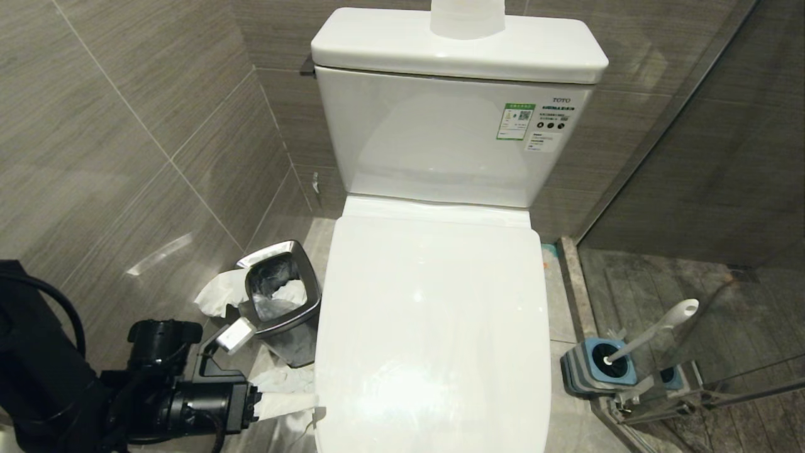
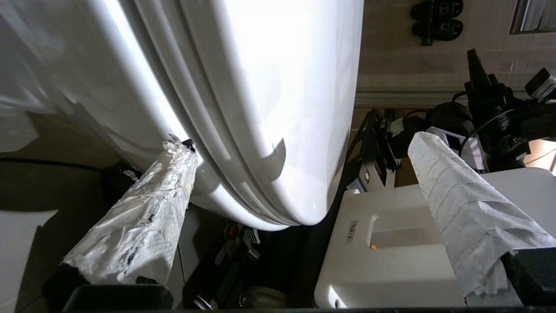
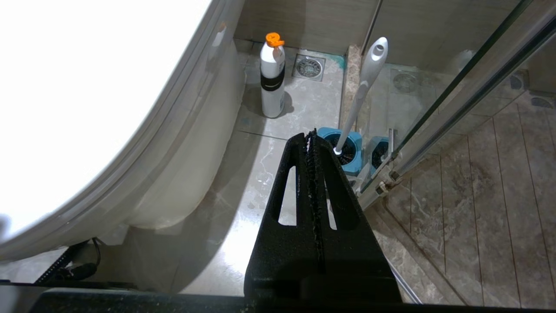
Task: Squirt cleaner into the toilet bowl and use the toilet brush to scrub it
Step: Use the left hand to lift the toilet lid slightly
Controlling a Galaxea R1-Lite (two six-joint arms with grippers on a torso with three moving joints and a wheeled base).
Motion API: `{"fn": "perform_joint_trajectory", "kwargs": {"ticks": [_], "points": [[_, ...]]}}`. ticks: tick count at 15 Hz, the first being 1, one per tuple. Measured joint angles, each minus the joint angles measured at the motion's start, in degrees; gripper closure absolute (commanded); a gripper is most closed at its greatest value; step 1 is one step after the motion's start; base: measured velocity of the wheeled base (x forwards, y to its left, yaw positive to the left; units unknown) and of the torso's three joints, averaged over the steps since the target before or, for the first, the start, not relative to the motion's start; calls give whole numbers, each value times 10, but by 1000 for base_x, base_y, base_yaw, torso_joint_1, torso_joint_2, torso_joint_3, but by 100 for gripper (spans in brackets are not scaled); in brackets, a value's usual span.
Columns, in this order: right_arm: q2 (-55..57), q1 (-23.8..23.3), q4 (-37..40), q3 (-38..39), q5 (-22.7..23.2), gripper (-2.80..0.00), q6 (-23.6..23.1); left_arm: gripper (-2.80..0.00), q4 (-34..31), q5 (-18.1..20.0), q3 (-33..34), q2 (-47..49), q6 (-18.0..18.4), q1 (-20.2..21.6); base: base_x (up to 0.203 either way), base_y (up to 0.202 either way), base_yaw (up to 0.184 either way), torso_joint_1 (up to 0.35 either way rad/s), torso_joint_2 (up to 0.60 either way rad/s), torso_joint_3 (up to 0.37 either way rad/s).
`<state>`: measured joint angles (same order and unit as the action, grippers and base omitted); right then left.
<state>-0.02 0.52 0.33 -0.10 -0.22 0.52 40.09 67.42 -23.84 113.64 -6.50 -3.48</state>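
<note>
Left end effector [image 1: 295,402], paper-wrapped fingers [image 2: 147,217] spread wide, empty, at front-left edge of glossy white ceramic toilet bowl [image 1: 434,340], lid shut. Long white-handled toilet brush [image 1: 654,330] upright in blue-grey holder [image 1: 597,368] on floor, right. Right end effector [image 3: 312,139] pressed closed, empty.

Bin [image 1: 280,302] left of toilet bowl [image 1: 434,333] — toilet brush [image 1: 651,333] right.
</note>
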Motion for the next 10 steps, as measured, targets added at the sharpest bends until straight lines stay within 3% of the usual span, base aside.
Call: {"fn": "perform_joint_trajectory", "kwargs": {"ticks": [10], "points": [[0, 0, 0, 0, 0, 0, 0, -280, 2, -7, 0, 2, 1, -19, 0, 0, 0, 0, 0, 0]]}}
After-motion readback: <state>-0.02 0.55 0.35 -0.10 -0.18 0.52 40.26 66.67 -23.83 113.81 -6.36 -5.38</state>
